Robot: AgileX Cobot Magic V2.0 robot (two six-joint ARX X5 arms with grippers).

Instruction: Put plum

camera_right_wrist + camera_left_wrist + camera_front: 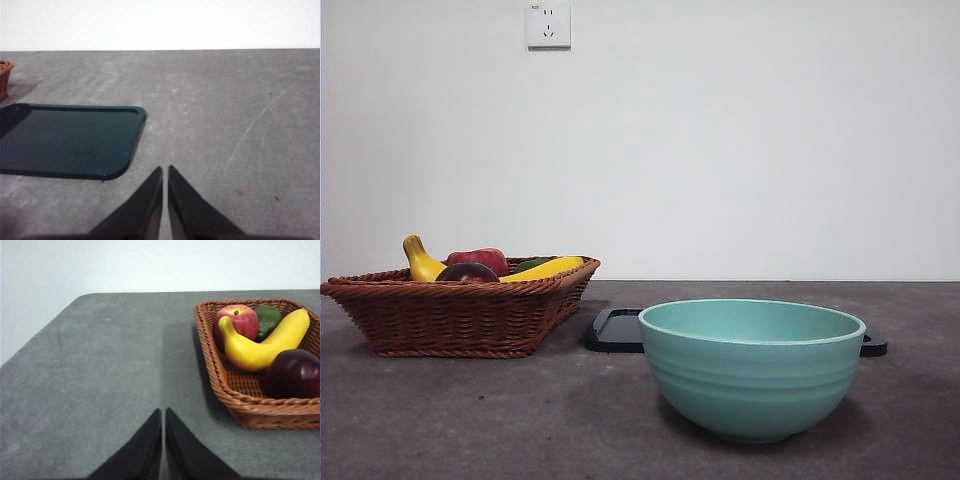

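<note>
The plum (295, 373) is a glossy dark maroon fruit lying in the wicker basket (222, 385), at the middle of the basket's near side. In the front view the plum (467, 272) peeks over the rim of the basket (460, 315) at the left of the table. My left gripper (163, 412) is shut and empty, hovering over bare table beside the basket. My right gripper (165, 170) is also shut and empty, just off the corner of a dark tray (70, 140). Neither arm shows in the front view.
The basket also holds a yellow banana (265, 342), a red apple (237, 320) and a green fruit (268, 318). A teal bowl (751, 365) stands front right, with the dark tray (615, 330) flat behind it. A wall socket (548, 25) is on the white wall.
</note>
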